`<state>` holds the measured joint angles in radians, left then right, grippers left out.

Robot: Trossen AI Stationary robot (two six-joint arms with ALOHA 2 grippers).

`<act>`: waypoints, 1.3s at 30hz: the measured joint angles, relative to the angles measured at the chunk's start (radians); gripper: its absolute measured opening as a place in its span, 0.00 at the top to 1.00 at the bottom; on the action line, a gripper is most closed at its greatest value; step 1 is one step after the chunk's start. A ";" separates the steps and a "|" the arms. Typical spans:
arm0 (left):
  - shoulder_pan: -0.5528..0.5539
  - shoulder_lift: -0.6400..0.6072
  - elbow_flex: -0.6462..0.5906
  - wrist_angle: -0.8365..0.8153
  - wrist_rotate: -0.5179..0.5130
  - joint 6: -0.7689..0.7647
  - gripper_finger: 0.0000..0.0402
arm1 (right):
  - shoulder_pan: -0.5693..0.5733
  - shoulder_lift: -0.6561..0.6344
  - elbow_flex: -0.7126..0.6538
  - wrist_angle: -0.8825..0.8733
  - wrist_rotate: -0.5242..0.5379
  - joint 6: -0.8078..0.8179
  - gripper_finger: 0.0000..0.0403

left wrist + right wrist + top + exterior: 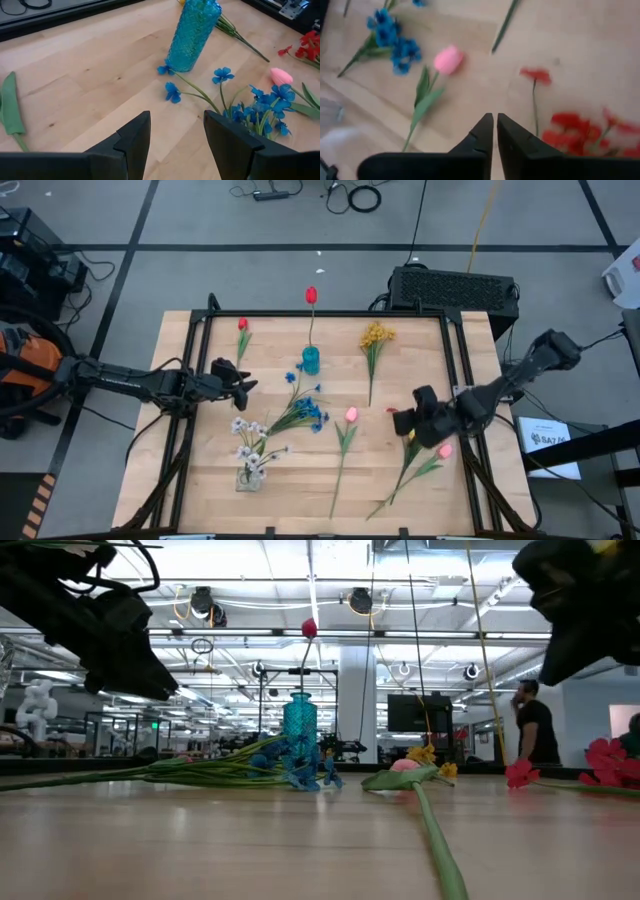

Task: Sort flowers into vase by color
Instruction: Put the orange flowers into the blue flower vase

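The red spray (580, 131) lies on the wood just under and beside my right gripper (495, 131), whose fingers are pressed together on nothing, so I judge I must spread them and come down square across one thin stem, clear of the petals. My left gripper (175, 137) hangs with jaws spread near the blue vase (192, 32) and blue flowers (260, 107). The table's right rail (462, 370) is near; open wood lies toward the pink tulip (448, 59).

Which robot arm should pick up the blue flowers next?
Probably the left. Its claw is open, right by the blue flowers and the blue vase. The right claw is shut, empty, over near the red flowers.
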<state>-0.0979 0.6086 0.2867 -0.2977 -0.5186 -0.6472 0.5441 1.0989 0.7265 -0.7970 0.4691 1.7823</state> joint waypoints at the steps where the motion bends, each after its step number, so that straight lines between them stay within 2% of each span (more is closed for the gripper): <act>1: -0.003 0.000 0.000 0.000 0.000 0.000 0.52 | 0.024 0.021 0.006 0.002 -0.003 0.037 0.98; 5: -0.012 0.000 0.000 -0.001 0.015 0.000 0.52 | 0.084 0.118 0.074 -0.064 -0.063 0.172 1.00; 10: -0.028 0.000 0.000 -0.023 0.026 0.003 0.52 | 0.105 0.215 0.152 -0.209 -0.242 0.309 0.99; 17: -0.034 0.015 0.000 -0.069 0.025 0.005 0.52 | 0.106 0.288 0.152 -0.219 -0.398 0.334 0.99; 25: -0.034 0.048 0.000 -0.080 0.021 0.005 0.52 | 0.106 0.312 0.152 -0.189 -0.422 0.353 0.96; 33: -0.034 0.084 0.000 -0.078 0.018 0.000 0.52 | 0.106 0.312 0.152 -0.187 -0.415 0.357 0.80; 39: -0.034 0.096 0.000 -0.076 0.018 -0.001 0.52 | 0.106 0.314 0.151 -0.173 -0.415 0.431 0.67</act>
<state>-0.1314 0.7050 0.2867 -0.3733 -0.5007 -0.6479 0.6502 1.4128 0.8780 -0.9697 0.0544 2.2131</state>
